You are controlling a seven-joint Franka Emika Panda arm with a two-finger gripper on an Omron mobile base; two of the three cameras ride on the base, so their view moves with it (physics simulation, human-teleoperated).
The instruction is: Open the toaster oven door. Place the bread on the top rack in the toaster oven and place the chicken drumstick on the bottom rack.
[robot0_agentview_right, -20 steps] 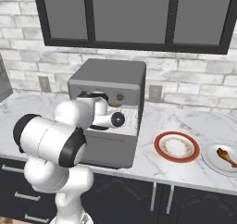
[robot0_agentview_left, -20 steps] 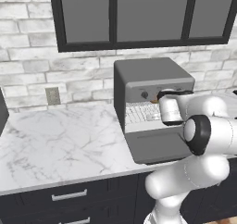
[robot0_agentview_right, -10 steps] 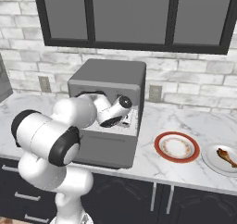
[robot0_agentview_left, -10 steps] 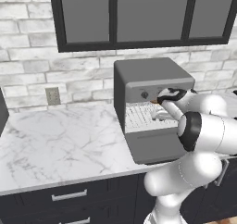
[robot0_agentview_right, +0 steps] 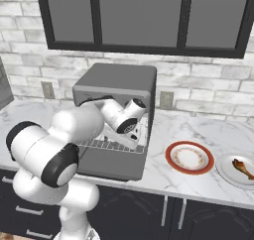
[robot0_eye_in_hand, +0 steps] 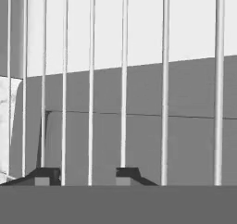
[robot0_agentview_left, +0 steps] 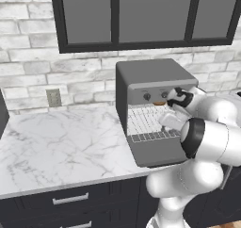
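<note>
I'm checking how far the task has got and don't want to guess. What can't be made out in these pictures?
- Gripper: fingertips barely rise at the hand view's bottom edge; still, they hold nothing.
- Bread: a small golden sliver in the left base view, mostly hidden by the toaster oven's top front panel.
- Bottom rack: partly covered by the arm in the right base view.
- Toaster oven interior: blocked by the arm.

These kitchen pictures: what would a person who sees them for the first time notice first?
First, the big white arm reaching into the open toaster oven on the marble counter, its end effector low over a wire rack and the toaster oven door folded down flat in front. Next, to the oven's right, a red-rimmed plate and a white plate bearing the chicken drumstick.
</note>
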